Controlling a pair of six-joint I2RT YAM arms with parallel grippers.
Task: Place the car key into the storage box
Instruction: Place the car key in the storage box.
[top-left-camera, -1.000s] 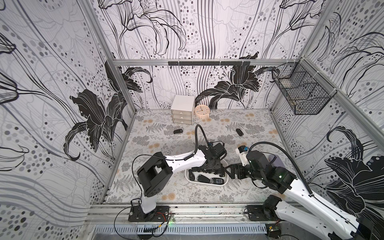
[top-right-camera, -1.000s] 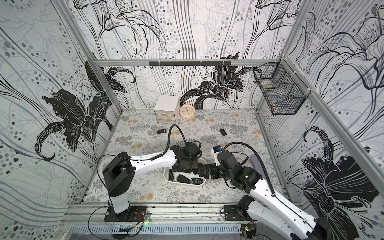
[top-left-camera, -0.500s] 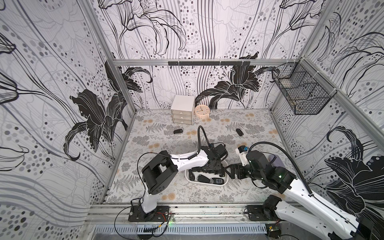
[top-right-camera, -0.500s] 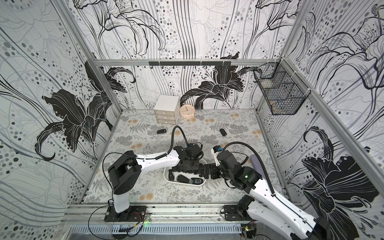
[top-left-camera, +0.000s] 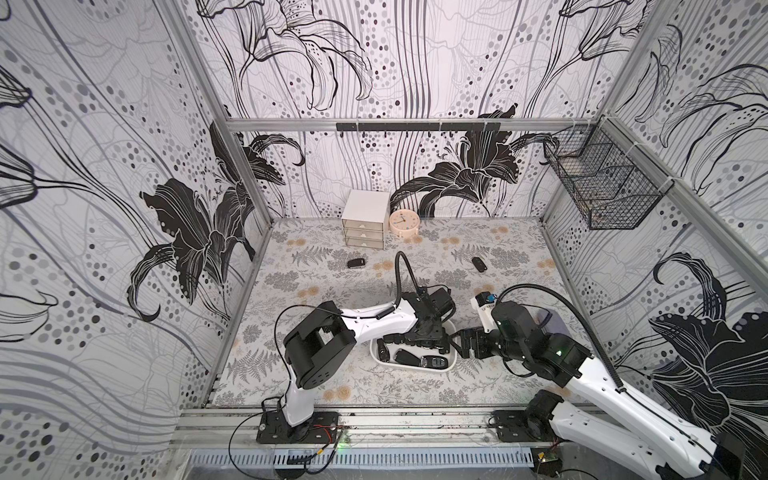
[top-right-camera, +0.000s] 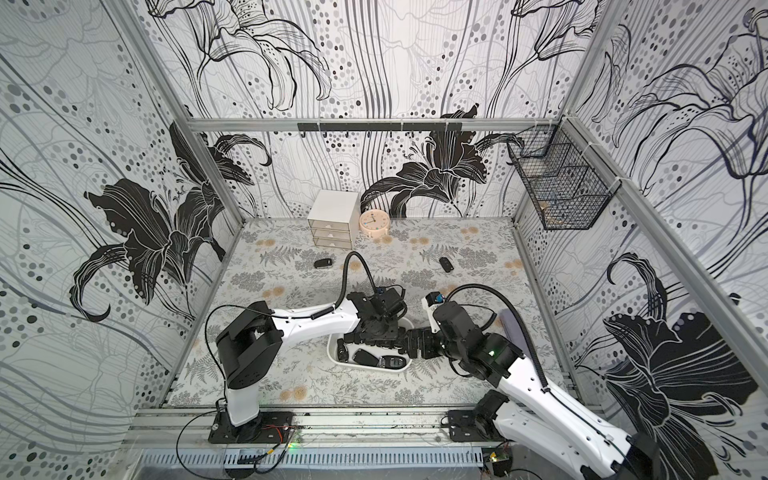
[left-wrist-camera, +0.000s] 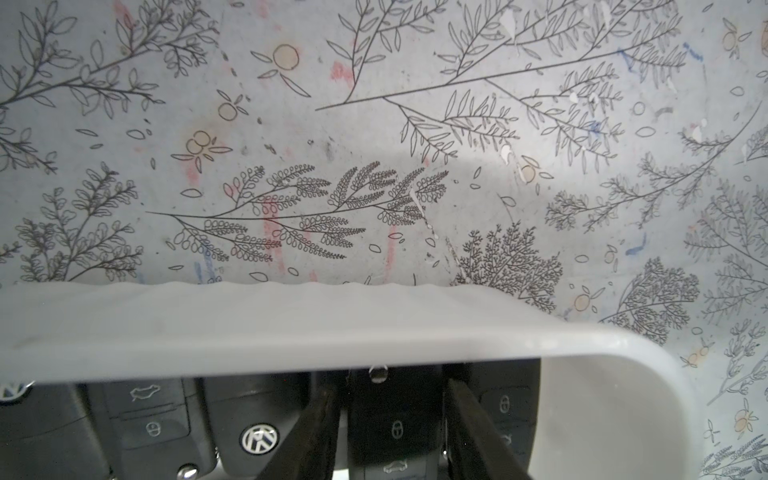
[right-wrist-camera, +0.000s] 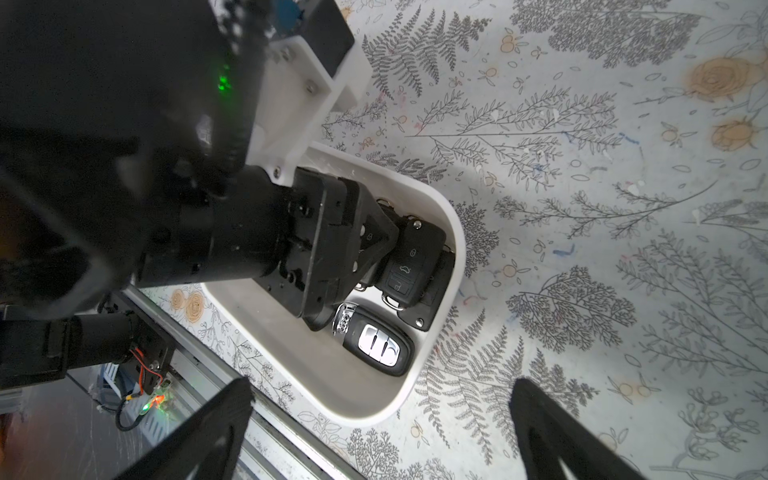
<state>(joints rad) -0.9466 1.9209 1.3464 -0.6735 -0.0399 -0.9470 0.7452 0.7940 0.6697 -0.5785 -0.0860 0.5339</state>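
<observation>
The storage box (top-left-camera: 415, 367) (top-right-camera: 365, 366) is a shallow white tray near the table's front, with several black key fobs in it. My left gripper (top-left-camera: 428, 338) (top-right-camera: 376, 336) (left-wrist-camera: 392, 386) reaches down into its far side. A black car key (left-wrist-camera: 395, 428) (right-wrist-camera: 409, 262) lies between the fingers. They stand slightly apart from it, with thin gaps on both sides, so the gripper is open. A silver-buttoned fob (right-wrist-camera: 380, 349) lies beside it. My right gripper (top-left-camera: 461, 345) (top-right-camera: 415, 343) (right-wrist-camera: 380, 395) hovers wide open and empty at the box's right end.
Two more black key fobs (top-left-camera: 356, 262) (top-left-camera: 478, 264) lie on the floral table farther back. A white three-drawer cabinet (top-left-camera: 365, 224) and a small round clock (top-left-camera: 404, 220) stand at the back wall. A black wire basket (top-left-camera: 602, 195) hangs on the right wall.
The left arm's elbow has shifted a little to the right while its gripper stays low over the box. The right arm has not moved.
</observation>
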